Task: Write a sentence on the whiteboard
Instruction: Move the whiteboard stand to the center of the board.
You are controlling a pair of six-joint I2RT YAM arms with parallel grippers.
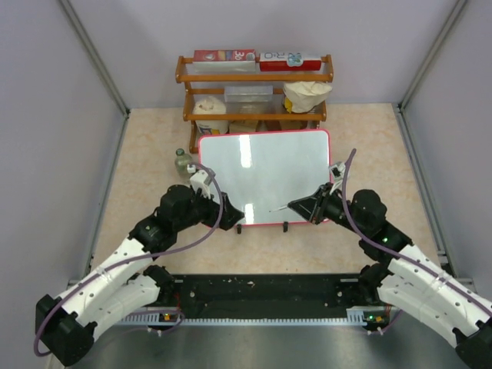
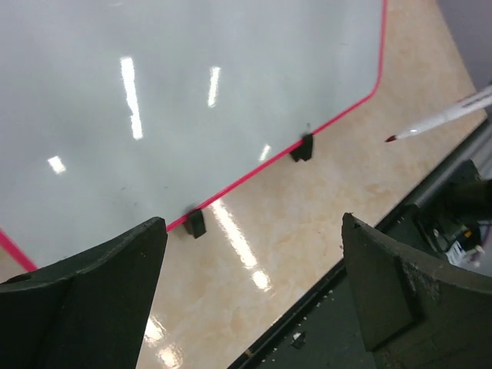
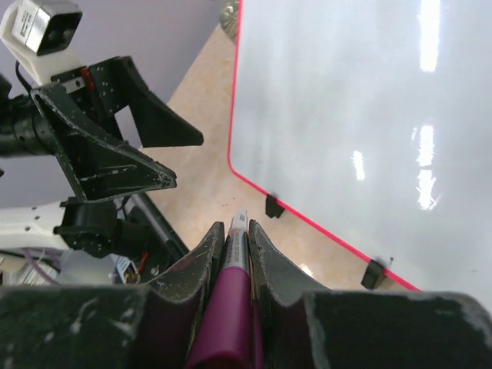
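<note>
**Inspector:** Status?
**Operator:** The glossy white red-framed whiteboard (image 1: 265,173) stands blank on the beige tabletop (image 1: 146,154). The right tool (image 3: 234,231) pinches a magenta marker (image 3: 229,307), and the left tool (image 2: 254,231) is spread.
**Inspector:** Advice?
**Operator:** Steady the board, start upper left, press lightly.

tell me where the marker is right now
In the top view the marker sits right of centre, clamped in the right jaws, its tip pointing left near the whiteboard's lower edge.
</note>
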